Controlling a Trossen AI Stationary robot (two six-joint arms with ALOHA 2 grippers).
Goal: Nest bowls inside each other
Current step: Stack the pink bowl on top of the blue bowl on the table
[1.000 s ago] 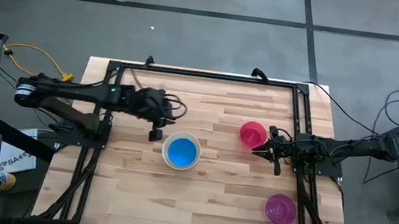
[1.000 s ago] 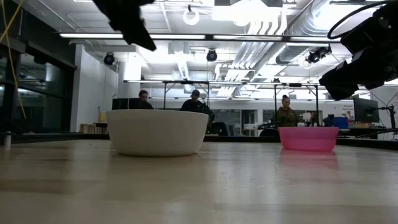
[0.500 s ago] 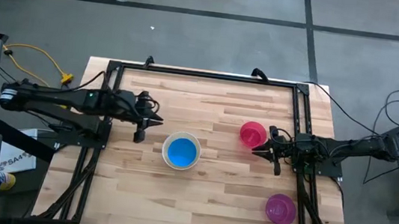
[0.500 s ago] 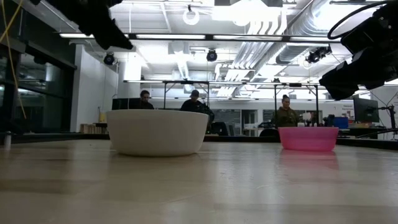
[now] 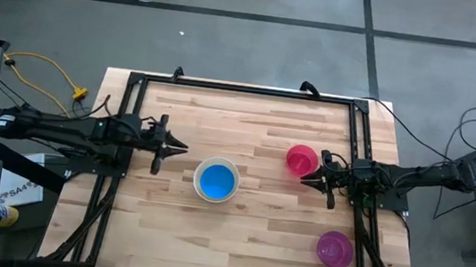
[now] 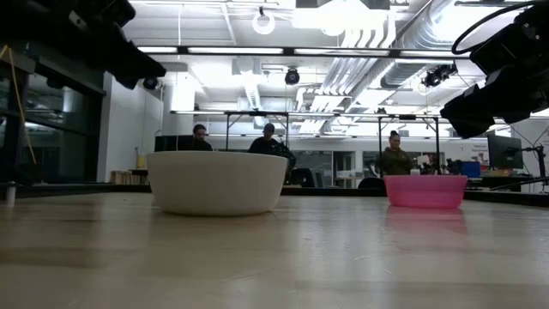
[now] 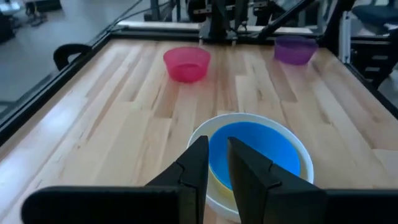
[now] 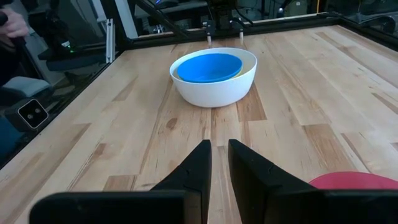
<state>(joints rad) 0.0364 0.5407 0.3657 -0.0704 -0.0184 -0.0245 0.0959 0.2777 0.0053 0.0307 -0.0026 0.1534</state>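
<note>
The white bowl (image 5: pixel 216 179) stands on the table's middle. The yellow bowl (image 7: pixel 214 182) sits nested in it, and the blue bowl (image 7: pixel 252 149) sits in the yellow one. The pink-red bowl (image 5: pixel 302 159) stands right of centre, and the purple bowl (image 5: pixel 334 249) stands near the front right. My left gripper (image 5: pixel 181 148) hovers left of the white bowl, pointing at it, open and holding nothing (image 7: pixel 217 144). My right gripper (image 5: pixel 305 180) waits just in front of the pink-red bowl, partly open.
A black metal frame (image 5: pixel 243 89) runs along the table's far, left and right sides. Bare wood lies between the white bowl and the front edge. In the low view, people sit in the room (image 6: pixel 270 142) beyond the table.
My left gripper has drawn back from just left of the white bowl toward the table's left edge and has sunk lower. It has tipped from pointing slantwise down to nearly level. The bowls have stayed where they were.
</note>
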